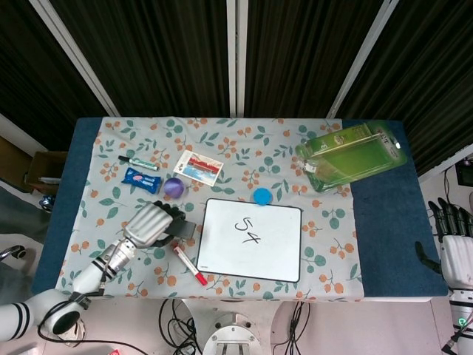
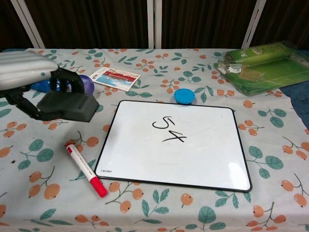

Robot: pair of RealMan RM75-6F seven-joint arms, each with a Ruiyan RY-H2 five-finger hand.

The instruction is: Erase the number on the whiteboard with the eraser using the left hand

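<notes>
The left hand (image 2: 29,79) sits at the left of the table with its fingers wrapped around a dark grey eraser (image 2: 67,107), which it holds just above the cloth, left of the whiteboard and apart from it. In the head view the same hand (image 1: 151,224) covers most of the eraser (image 1: 185,231), so only one end shows.

Just in front of the eraser lies a red-capped marker (image 2: 86,170), slanted, its tip near the board's lower left corner. The whiteboard (image 2: 145,159) lies flat near the front middle of the table, white with a thin black frame, and the number "54" (image 2: 169,129) is written in black at its centre, whole and unsmeared. A blue round disc (image 2: 184,95) rests just beyond the board's far edge.

The table wears a pale cloth (image 1: 332,244) printed with orange fruit and green leaves, with a blue surface (image 1: 392,237) showing at the right. Behind it hang dark curtains between white bars.

The head view alone shows a green-capped pen (image 1: 138,162) at the far left, and the right hand (image 1: 458,251) off the table's right edge, fingers straight and apart, holding nothing. Both views show a blue packet, a purple ball (image 1: 174,187), a printed card (image 1: 199,167) and a green plastic package (image 1: 355,157).
</notes>
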